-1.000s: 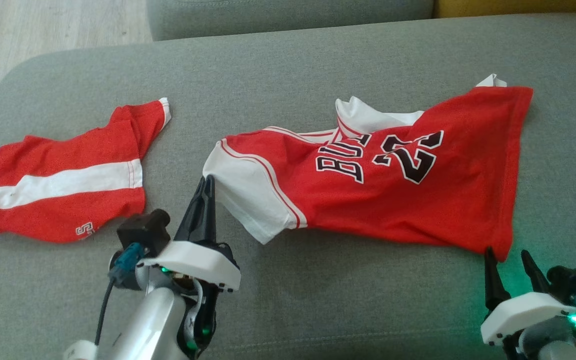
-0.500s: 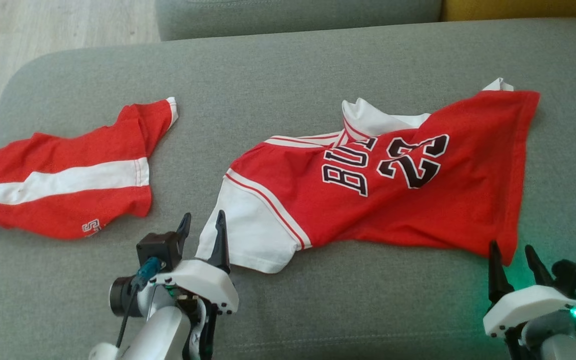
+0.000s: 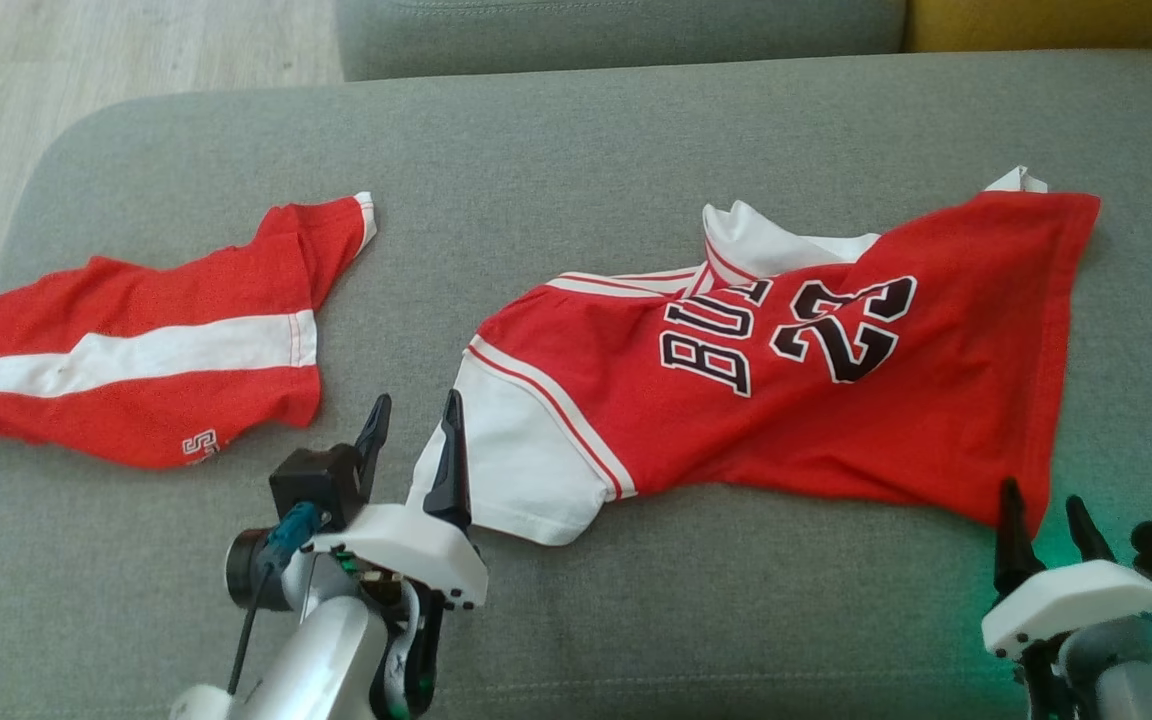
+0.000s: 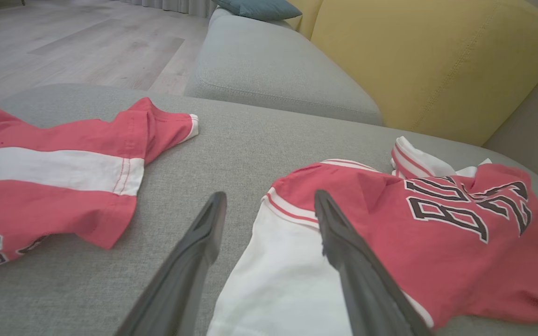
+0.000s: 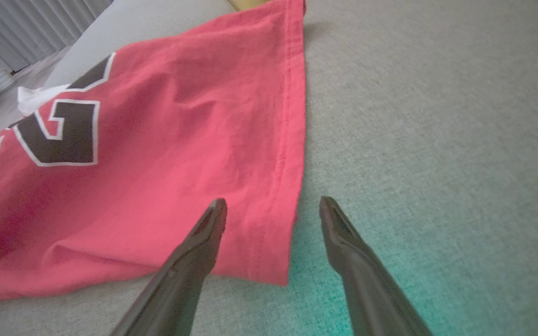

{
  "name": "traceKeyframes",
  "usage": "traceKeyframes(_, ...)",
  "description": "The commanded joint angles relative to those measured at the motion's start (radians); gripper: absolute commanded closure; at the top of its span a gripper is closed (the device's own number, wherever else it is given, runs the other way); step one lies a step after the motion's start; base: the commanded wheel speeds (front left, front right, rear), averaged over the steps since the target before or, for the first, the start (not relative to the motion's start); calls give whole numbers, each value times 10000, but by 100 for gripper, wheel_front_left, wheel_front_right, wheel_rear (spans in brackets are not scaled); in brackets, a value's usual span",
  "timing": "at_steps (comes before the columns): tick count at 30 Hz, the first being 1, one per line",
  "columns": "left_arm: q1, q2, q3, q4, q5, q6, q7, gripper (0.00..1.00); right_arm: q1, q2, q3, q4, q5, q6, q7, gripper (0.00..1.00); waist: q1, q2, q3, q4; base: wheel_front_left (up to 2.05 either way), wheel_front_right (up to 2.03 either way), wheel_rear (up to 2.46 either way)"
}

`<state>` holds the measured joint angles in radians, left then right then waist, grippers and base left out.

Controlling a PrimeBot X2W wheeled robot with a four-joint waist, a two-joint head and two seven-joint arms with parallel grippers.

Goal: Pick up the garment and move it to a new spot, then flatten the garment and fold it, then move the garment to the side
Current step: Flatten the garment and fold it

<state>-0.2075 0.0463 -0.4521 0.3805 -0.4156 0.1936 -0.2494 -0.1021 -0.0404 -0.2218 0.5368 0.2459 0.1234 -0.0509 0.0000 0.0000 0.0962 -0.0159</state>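
Observation:
The garment [image 3: 836, 400] is a red jersey with white sleeves and black lettering, lying rumpled on the grey sofa cushion [image 3: 586, 150]. My left gripper [image 3: 416, 400] is open at the jersey's white sleeve [image 3: 526, 470]. In the left wrist view the left gripper [image 4: 270, 196] holds nothing, and one of its fingers [image 4: 362, 275] lies over the sleeve [image 4: 283, 280]. My right gripper [image 3: 1042, 495] is open at the jersey's near right hem corner. The right wrist view has that gripper [image 5: 273, 200] straddling the hem edge of the garment [image 5: 157, 163] without gripping it.
A second red garment with a white stripe [image 3: 136, 360] lies at the cushion's left end. The cushion's rounded left edge drops to wooden floor [image 3: 86, 60]. Another grey cushion [image 4: 273, 60] and a yellow one [image 4: 437, 60] stand behind.
My left gripper has opened and let go of the white sleeve, which now lies on the cushion. That gripper has drawn back toward me. The camera has shifted slightly.

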Motion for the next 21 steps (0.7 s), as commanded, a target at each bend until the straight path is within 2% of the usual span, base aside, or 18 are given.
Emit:
traceKeyframes(1, -236, 40, 264, -390, 7, -25, -121, 0, -426, -99, 127, -83, 165, 73, 29, 0, 0, 0, 7, 17, 0, 0, 0)
traceKeyframes(13, -123, 40, 307, -568, 77, -99, -123, 0, -1021, -99, 176, 705, 422, 73, -75, 0, 0, 0, 174, 24, 0, 0, 0)
traceKeyframes(14, -124, 40, 305, -570, 80, -105, -123, 0, -1063, -99, 211, 749, 426, 73, -70, 4, 0, 0, 191, 25, 0, 0, 0)
traceKeyframes(15, -128, 40, 301, -573, 82, -112, -123, 0, -1104, -99, 238, 789, 438, 73, -64, 89, 0, 0, 209, 29, 0, 0, 0)
traceKeyframes(16, -135, 40, 298, -578, 83, -116, -123, 0, -1142, -99, 268, 818, 446, 73, -65, 100, 0, 0, 227, 34, 0, 0, 0)
traceKeyframes(21, -151, 40, 291, -582, 83, -119, -123, 0, -1340, -99, 289, 627, 187, 73, -308, 100, 0, 0, 260, 63, 0, 0, 0)
